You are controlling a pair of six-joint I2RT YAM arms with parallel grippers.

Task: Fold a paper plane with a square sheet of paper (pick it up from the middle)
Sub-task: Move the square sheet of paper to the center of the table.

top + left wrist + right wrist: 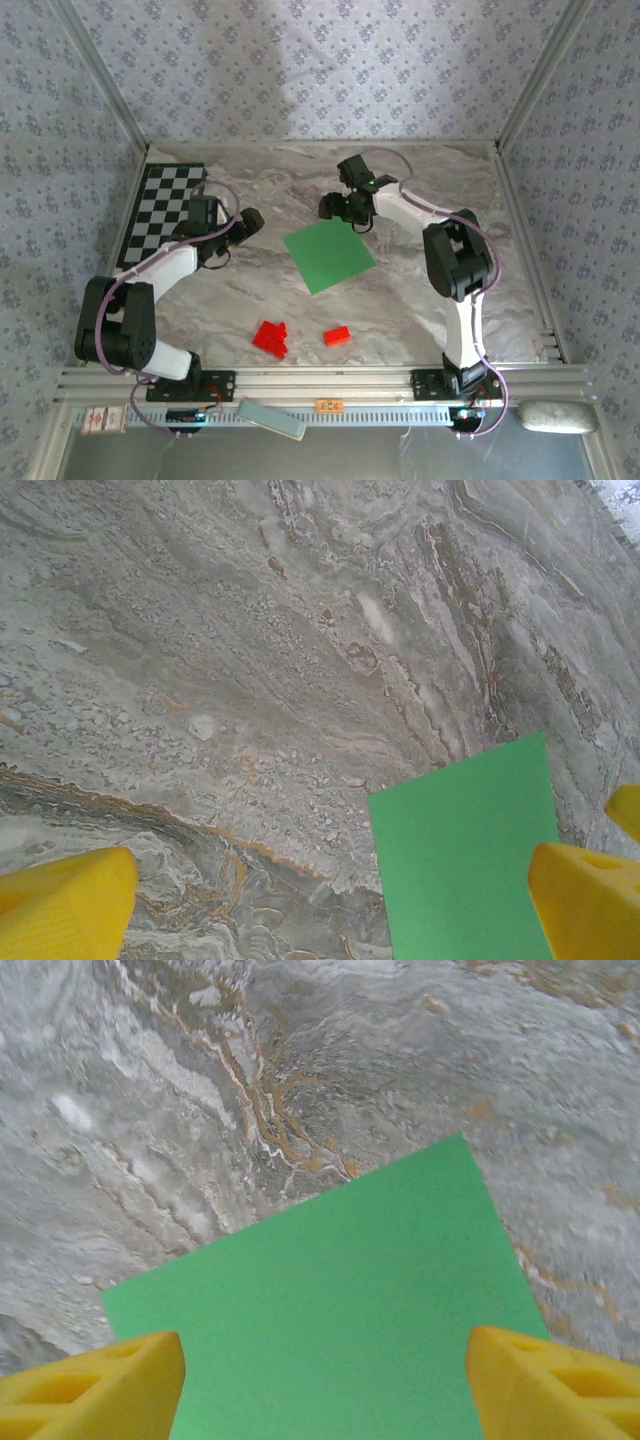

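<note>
The square sheet of paper [328,256] is bright green and lies flat and unfolded on the marble table, turned like a diamond. My right gripper [332,208] hovers by its far corner; in the right wrist view the sheet [340,1300] spreads beneath the gripper [325,1390], whose yellow fingers [90,1385] stand wide apart, open, holding nothing. My left gripper [247,224] sits to the sheet's left, a little apart. It is open [330,920], with bare table between its yellow fingertips [65,905]. A corner of the sheet [465,860] lies near its right finger.
Two clusters of small red blocks [270,337] [337,336] lie near the front. A black-and-white checkered board [160,210] lies at the far left. Metal frame rails [520,220] bound the table, and patterned walls stand behind.
</note>
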